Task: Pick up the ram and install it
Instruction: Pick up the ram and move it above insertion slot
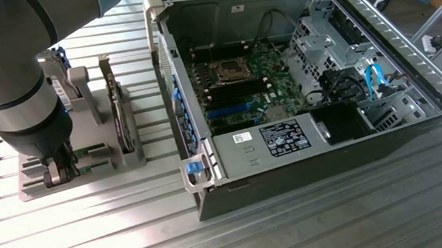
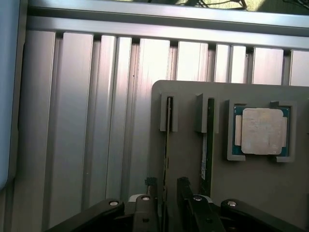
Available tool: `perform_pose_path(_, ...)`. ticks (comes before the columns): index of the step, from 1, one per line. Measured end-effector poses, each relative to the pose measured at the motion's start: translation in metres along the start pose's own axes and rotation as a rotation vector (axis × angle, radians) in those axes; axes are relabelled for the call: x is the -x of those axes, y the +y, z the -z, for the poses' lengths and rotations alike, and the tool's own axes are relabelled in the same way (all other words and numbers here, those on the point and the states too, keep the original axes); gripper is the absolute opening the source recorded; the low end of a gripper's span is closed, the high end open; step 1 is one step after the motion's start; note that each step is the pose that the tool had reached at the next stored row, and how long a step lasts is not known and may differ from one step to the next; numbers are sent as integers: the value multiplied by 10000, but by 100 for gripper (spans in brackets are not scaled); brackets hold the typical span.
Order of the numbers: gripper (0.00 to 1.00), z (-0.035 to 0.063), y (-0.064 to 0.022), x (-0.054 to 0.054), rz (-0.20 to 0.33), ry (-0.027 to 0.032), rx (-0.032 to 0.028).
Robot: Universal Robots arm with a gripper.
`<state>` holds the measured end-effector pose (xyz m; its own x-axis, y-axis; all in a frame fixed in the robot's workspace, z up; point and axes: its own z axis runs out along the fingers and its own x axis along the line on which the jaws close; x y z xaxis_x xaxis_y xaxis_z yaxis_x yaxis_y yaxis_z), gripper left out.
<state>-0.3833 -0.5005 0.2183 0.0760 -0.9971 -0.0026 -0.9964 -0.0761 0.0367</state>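
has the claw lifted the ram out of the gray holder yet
No, the ram stands in its slot on the gray holder, with the claw straddling it.

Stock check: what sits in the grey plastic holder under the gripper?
A thin green ram stick stands in a slot, straddled by the open gripper; a second green stick and a square silver processor chip sit beside it. The gripper hides the grey holder's remainder.

Spread end effector [image 2: 166,183] astride the edge-on ram [image 2: 168,126] in grey holder [image 2: 188,92], processor [image 2: 261,131] nearby

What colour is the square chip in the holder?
The chip is pale silver with green edges; wrist view.
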Motion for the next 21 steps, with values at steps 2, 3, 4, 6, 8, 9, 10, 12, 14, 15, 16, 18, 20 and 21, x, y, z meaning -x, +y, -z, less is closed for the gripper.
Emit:
perform_pose_path(2, 30, 0, -32, -2, 0, -2, -2)
perform_pose_path(3, 30, 0, -43, -3, 0, -2, -3)
perform_pose_path(4, 30, 0, -55, -4, 0, -3, -3)
perform_pose_path(6, 30, 0, -55, -4, -1, -2, -3)
perform_pose_path(8, 30, -4, -56, -4, -1, -2, -2)
perform_pose_path(9, 30, -18, -57, -5, -1, -5, -3)
perform_pose_path(10, 30, -32, -57, -5, 0, -7, -2)
perform_pose_path(12, 30, -33, -58, -5, 0, -7, -1)
perform_pose_path(14, 30, -34, -78, -7, 2, -9, -1)
perform_pose_path(15, 30, -33, -90, -8, 0, -8, 2)
perform_pose_path(16, 30, -33, -92, -8, 0, -8, 2)
perform_pose_path(18, 30, -46, -93, -7, 0, -9, 2)
perform_pose_path(20, 30, -48, -93, -8, 0, -7, 5)
perform_pose_path(21, 30, -49, -93, -8, 0, -7, 4)
